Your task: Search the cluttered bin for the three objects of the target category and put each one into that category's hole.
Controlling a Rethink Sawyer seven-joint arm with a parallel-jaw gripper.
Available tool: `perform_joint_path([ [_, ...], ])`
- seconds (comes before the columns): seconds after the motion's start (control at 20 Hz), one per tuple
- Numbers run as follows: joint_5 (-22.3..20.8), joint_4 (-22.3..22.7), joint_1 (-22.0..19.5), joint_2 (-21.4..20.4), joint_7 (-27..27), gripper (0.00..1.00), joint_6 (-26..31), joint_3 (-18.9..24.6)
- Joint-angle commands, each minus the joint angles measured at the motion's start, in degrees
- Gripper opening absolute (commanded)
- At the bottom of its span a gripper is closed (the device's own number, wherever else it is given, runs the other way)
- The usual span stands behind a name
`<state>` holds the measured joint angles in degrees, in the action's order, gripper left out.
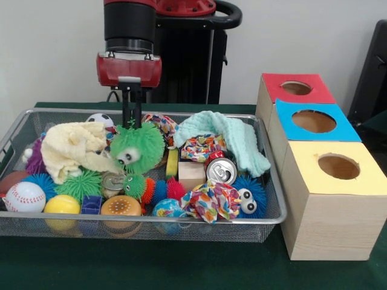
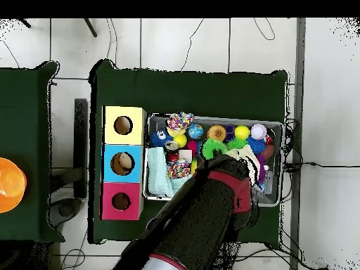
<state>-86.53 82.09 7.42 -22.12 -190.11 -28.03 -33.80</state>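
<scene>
Green-furred and googly-eyed, a fuzzy ball (image 1: 136,147) at the wire bin's (image 1: 266,181) centre sits in the end effector's grip, fingers closed on it, which risks snagging the yellow cloth (image 1: 71,148) touching it.

A robotics lab is suggested: a green-covered table (image 2: 190,88) is set on a pale tiled floor (image 2: 323,105), cables (image 2: 211,42) are trailed across it, and three colour-topped wooden boxes (image 1: 320,163) are lined up.
</scene>
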Motion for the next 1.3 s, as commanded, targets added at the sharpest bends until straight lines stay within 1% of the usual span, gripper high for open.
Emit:
perform_joint_path([
  [0.05,6.4,3.5,-0.5,-2.2,-2.8,0.0,-3.8,11.4],
  [0.35,7.2,3.9,1.7,-2.5,-5.9,0.0,-0.4,11.5],
  [0.65,6.9,4.2,3.8,-3.3,-9.6,0.0,2.0,11.3],
  [0.8,5.3,4.1,5.9,-3.5,-14.0,0.0,3.7,10.7],
  [1.1,5.9,4.9,7.8,-3.9,-17.0,0.0,6.2,10.6],
  [1.25,4.9,5.1,8.9,-3.9,-20.1,0.0,7.0,10.5],
  [1.3,4.1,5.6,9.6,-4.1,-22.1,0.0,7.1,10.4],
])
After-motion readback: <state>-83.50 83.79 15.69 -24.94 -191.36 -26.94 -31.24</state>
